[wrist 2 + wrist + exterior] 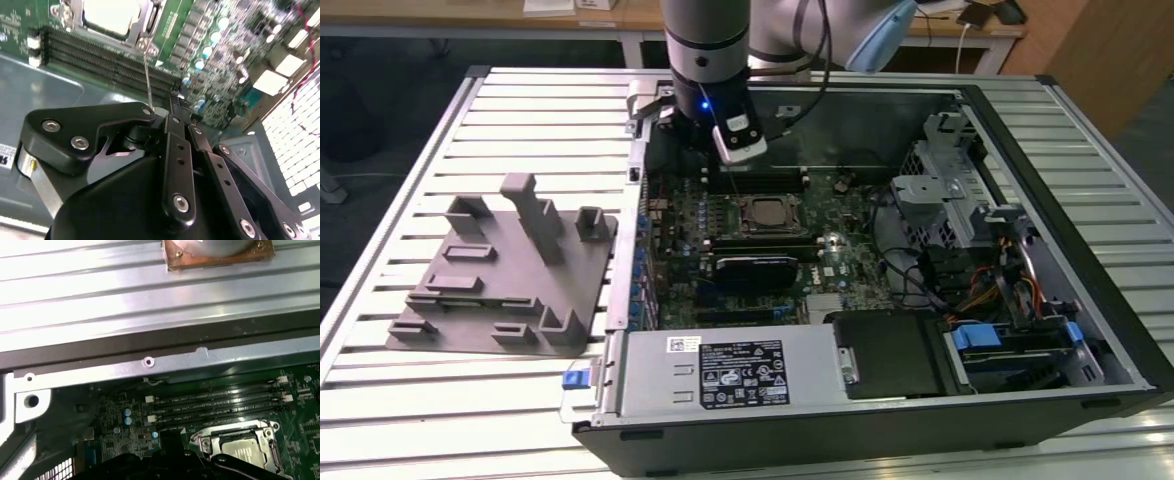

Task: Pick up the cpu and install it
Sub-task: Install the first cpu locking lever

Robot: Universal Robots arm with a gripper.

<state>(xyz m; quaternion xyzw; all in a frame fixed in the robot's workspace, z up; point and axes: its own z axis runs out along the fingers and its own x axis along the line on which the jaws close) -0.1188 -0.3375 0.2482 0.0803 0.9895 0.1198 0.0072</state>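
The cpu (766, 212), a silver square, lies in the motherboard socket inside the open computer case; it also shows as the cpu (112, 15) and the cpu (245, 447), ringed by the socket's metal frame (207, 442). My gripper (724, 172) hangs over the memory slots just behind the socket, apart from the cpu. In the second wrist view my gripper (176, 111) has its black fingers (175, 150) drawn together with nothing between them. A thin metal lever rod (147, 75) runs from the socket's corner up to the fingertips.
The case (1067, 130) lies open on a slatted metal table (520, 100). A grey fixture block (507, 270) sits at the exterior view's left. A power supply box (720, 372), drive cages (947, 190) and loose cables (987, 290) fill the case. Memory slots (215, 400) lie beside the socket.
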